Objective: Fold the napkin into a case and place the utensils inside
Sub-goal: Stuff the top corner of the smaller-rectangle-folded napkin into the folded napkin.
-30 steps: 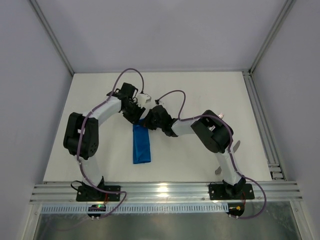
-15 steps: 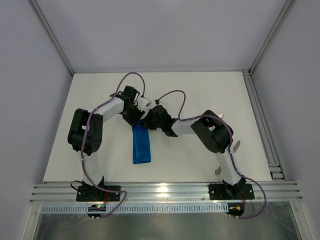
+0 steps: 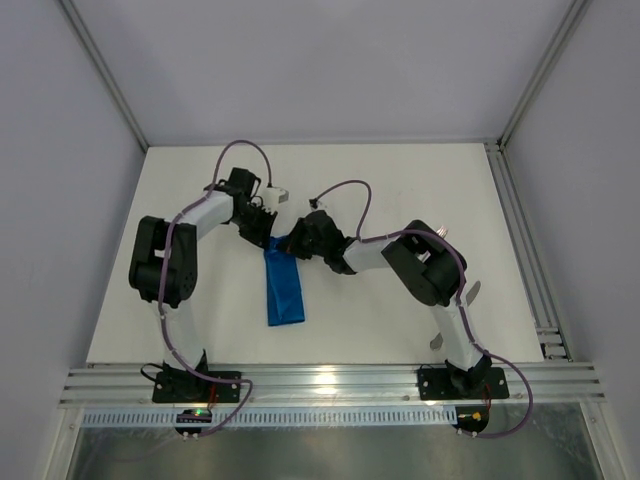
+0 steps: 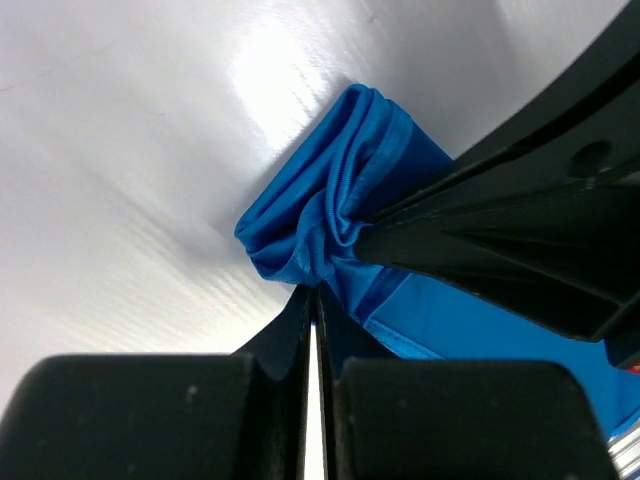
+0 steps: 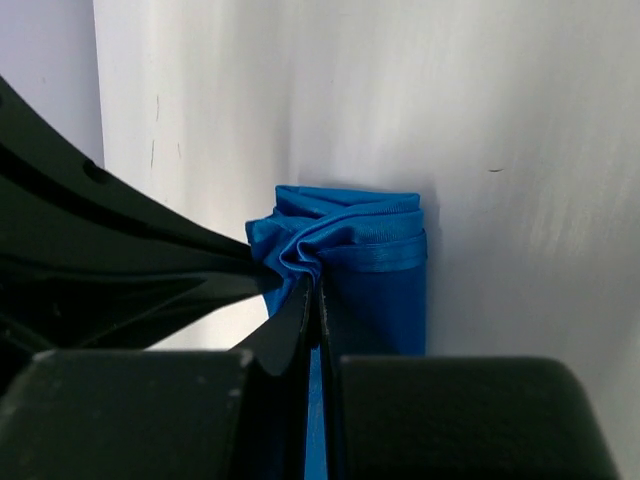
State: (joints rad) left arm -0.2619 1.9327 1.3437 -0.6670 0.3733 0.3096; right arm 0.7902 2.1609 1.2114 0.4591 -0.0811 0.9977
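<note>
- From above, the blue napkin [image 3: 283,290] is a long thin strip on the white desk [image 3: 400,190], its far end between my two bent arms.
- Only my wrist views show that end all bunched up.
- My left fingers [image 4: 310,300] and right fingers [image 5: 311,296] are pressed together, both pinching it.

Over the far end of the napkin [image 3: 283,290] there is no room. The left gripper [image 3: 271,237] comes in from the napkin's left and the right gripper [image 3: 289,243] from its right, and both pinch the same bunched corner, tips almost touching. The napkin's near end and long sides lie uncovered and can be reached from above. The left arm [image 3: 160,265] blocks the way well left of the napkin, and the right arm [image 3: 430,265] blocks it to the right, with the utensils [image 3: 472,292] beside that arm. Beyond the napkin the table [image 3: 400,185] is bare to the back wall.
</note>
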